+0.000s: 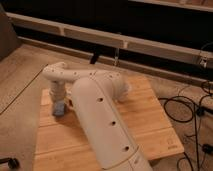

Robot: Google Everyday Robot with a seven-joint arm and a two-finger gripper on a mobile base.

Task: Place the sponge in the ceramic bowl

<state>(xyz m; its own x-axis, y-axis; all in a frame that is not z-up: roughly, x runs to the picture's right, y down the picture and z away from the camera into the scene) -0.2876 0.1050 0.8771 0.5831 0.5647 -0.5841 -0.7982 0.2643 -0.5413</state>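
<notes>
The sponge (59, 110) is held near the left edge of the desk (145, 125), about halfway down that side. It is a small blue-grey block with a soft, matte look and rounded corners. Only its lower part shows, since the hand covers the top, so its long axis and the way it points cannot be told; the visible face looks roughly square and sits a little askew to the desk's edge.

The hand (59, 102) comes straight down onto it from above, closed on the sponge, with the block showing at its tip and lifted just off the wood.

The arm (100, 125) is smooth white plastic in fat rounded tubes, the big near link dotted with a row of small dark holes. It rises from the bottom of the view, bends at a bulbous elbow over the middle of the desk, then runs left to a short wrist that turns downward to the hand.

The desk top is pale wood in narrow planks (the grain running left to right), rectangular, with square corners. Around it the floor (20, 75) is dull grey-brown. Black cables (185, 107) loop on the floor to the right, and a long pale rail (100, 37) crosses the dark background
</notes>
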